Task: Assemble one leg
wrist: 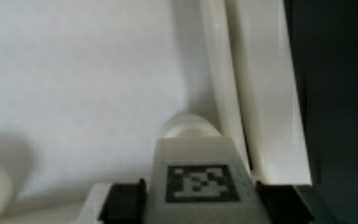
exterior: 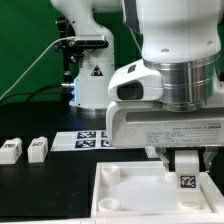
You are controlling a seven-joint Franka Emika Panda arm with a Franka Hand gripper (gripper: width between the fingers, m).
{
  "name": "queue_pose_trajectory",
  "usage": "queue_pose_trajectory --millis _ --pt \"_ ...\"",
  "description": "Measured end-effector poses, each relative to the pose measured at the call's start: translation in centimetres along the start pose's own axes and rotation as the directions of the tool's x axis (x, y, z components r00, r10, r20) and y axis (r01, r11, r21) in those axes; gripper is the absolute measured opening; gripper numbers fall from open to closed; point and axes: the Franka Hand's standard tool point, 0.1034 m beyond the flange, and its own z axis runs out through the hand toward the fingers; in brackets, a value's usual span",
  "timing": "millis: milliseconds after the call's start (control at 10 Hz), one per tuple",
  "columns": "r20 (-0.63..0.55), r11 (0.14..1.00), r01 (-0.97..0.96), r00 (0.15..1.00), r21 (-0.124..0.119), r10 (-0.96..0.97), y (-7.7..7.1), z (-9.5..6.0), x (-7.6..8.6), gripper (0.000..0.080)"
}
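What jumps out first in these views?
The gripper, large in the exterior view's right foreground, is shut on a tagged white leg over the big white panel. Two more legs lie on the dark table at that view's left, beside the marker board.

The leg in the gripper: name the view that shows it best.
The wrist view: the leg fills the foreground, its tag and tapered tip plain, held in the gripper. The exterior view shows it small, mostly its tag face, seen against the panel.
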Motion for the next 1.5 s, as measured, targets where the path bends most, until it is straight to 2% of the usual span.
queue_pose_trajectory --millis 100,300,500,600,800,900,1000,1100,1200,1300,1400,1500 --pt "-0.009 0.99 -0.141 0.99 0.019 0.141 -0.1 0.1 0.2 0.0291" --pt "-0.02 0.912 -0.405 0.913 0.06 0.407 -0.4 0.1 0.2 0.0291" --pt "-0.028 0.757 -0.646 0.758 0.099 0.651 -0.9 0.2 0.1 0.0292" --pt "-0.012 0.625 -0.772 0.628 0.114 0.778 -1.4 0.3 0.0 0.0294" --pt "0.016 0.447 -0.885 0.453 0.133 0.891 -2.0 0.4 -0.1 0.0294" --pt "0.023 0.399 -0.907 0.406 0.138 0.914 -2.2 0.5 -0.1 0.0294" --pt "0.018 0.432 -0.891 0.438 0.138 0.899 -2.1 0.5 -0.1 0.0294" --pt "0.019 0.434 -0.891 0.44 0.138 0.898 -2.1 0.5 -0.1 0.0392" --pt "0.015 0.46 -0.877 0.466 0.138 0.885 -2.1 0.6 -0.1 0.0543" --pt "0.007 0.512 -0.848 0.518 0.136 0.855 -2.1 0.6 -0.1 0.0617" --pt "0.007 0.614 -0.783 0.617 0.097 0.787 -2.0 0.7 -0.8 0.0639" --pt "-0.003 0.718 -0.69 0.721 0.093 0.693 -1.9 0.6 -0.9 0.0639"
